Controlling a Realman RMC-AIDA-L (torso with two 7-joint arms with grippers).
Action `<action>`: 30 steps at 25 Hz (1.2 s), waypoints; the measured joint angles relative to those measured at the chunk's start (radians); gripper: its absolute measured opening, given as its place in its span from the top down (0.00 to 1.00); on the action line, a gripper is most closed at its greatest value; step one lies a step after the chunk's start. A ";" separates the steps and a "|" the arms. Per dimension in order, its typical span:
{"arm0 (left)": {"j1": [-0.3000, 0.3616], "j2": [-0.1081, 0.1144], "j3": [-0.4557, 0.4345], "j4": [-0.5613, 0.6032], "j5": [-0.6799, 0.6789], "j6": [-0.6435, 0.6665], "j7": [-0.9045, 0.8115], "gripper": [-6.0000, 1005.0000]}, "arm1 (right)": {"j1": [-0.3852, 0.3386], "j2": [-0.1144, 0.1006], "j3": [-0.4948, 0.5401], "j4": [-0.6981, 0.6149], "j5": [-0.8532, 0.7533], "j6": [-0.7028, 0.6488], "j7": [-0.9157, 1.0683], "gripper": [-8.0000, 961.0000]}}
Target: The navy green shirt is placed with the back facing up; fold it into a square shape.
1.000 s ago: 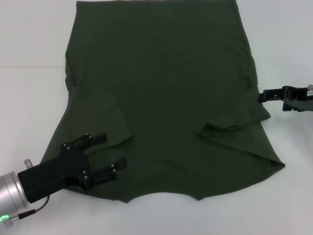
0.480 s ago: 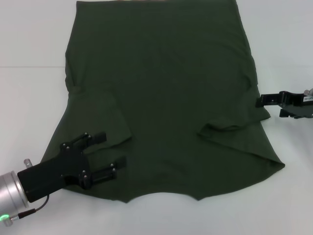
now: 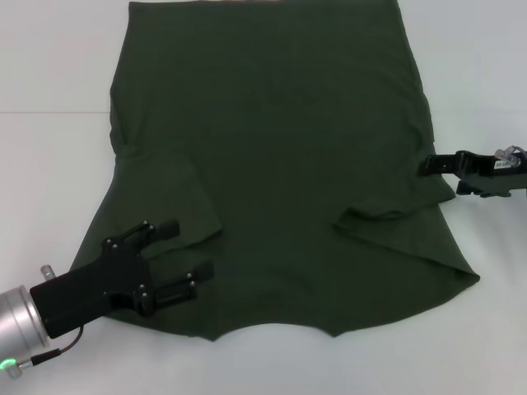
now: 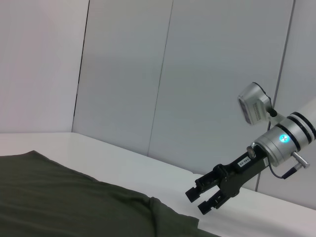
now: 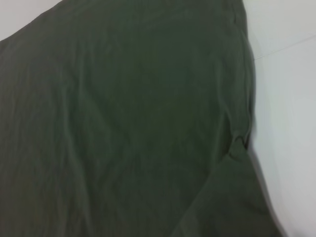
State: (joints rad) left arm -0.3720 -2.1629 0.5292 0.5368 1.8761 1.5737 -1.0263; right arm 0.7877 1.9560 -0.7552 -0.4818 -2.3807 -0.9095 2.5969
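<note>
Cloth: the navy green shirt (image 3: 272, 156), a large, plain, very dark olive-green short-sleeved garment of soft matte fabric, lies spread flat on the white counter (image 3: 49, 66), neckline at the near edge, hem at the far edge.
Long axis: runs from near to far, straight away from the robot.
Sleeves: both look turned in over the body, so the lengthwise folds seem under way; that is a judgement from how the cloth lies.
Left claw (image 3: 179, 257): black, fingers spread open, holding nothing, hovering low over the near left shoulder area beside the folded-in left sleeve.
Right claw (image 3: 431, 164): black, at the shirt's right edge around mid-length, tips at the hem of the side seam; in the left wrist view its fingers (image 4: 196, 189) stand wide open, gripping nothing.
Key relation: the cloth lies inward from the right claw, toward the left; the left claw is already above fabric, so each arm is nearer its own side.
</note>
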 joint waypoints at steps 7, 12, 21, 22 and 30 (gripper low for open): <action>0.000 0.000 0.000 0.000 0.000 -0.007 0.003 0.12 | 0.012 0.017 -0.004 0.020 0.000 0.037 0.000 0.02; 0.002 0.000 0.000 0.000 0.000 -0.012 0.003 0.11 | 0.012 0.023 -0.005 0.021 -0.002 0.055 -0.001 0.02; 0.003 0.000 0.002 0.000 0.000 -0.013 0.003 0.12 | 0.011 0.026 -0.006 0.031 -0.002 0.079 -0.011 0.02; 0.003 0.000 0.002 0.000 0.000 -0.013 0.003 0.12 | 0.010 0.026 -0.006 0.032 -0.002 0.081 -0.011 0.02; 0.008 0.000 0.000 0.000 0.000 -0.006 -0.001 0.12 | -0.011 0.031 0.012 0.000 0.052 0.033 -0.062 0.02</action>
State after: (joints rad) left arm -0.3641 -2.1629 0.5297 0.5369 1.8757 1.5680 -1.0277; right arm 0.7770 1.9874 -0.7434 -0.4814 -2.3291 -0.8764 2.5351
